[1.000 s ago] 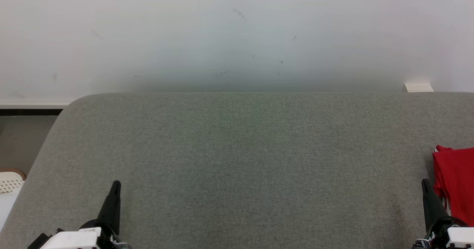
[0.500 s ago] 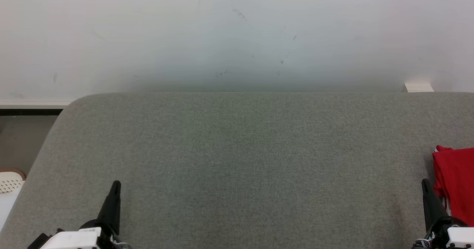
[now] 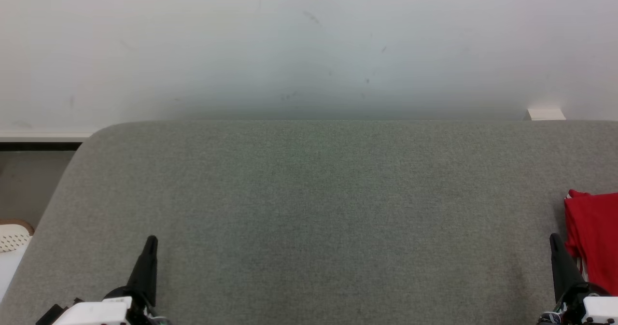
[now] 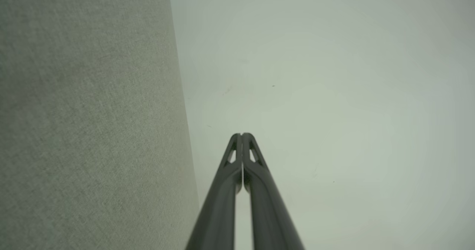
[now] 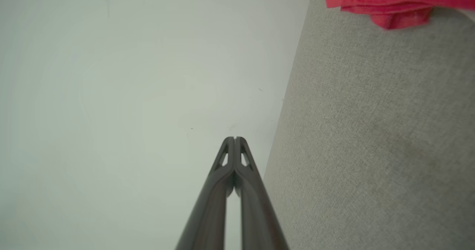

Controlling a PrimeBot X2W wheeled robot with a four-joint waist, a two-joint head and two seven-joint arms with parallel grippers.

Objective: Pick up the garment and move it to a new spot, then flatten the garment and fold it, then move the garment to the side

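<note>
Softly folded red garment (image 3: 595, 240) lies on coarse grey woven cushion (image 3: 309, 209)

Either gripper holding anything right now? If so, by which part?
Nothing held. Left gripper and right gripper are shut, empty; the red garment lies loose beside the right one.

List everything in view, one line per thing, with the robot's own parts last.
garment: one, red, at the right edge of the padded surface, cut off by the head view's frame
padded surface: one, grey fabric, across the foreground
wall: one, white, scuffed, behind the surface
small block: one, white, far right, against the wall
perforated basket: one, white with brown rim, lower left, off the surface
left tool: one, dark, shut, lower left
right tool: one, dark, shut, lower right, beside the garment
</note>
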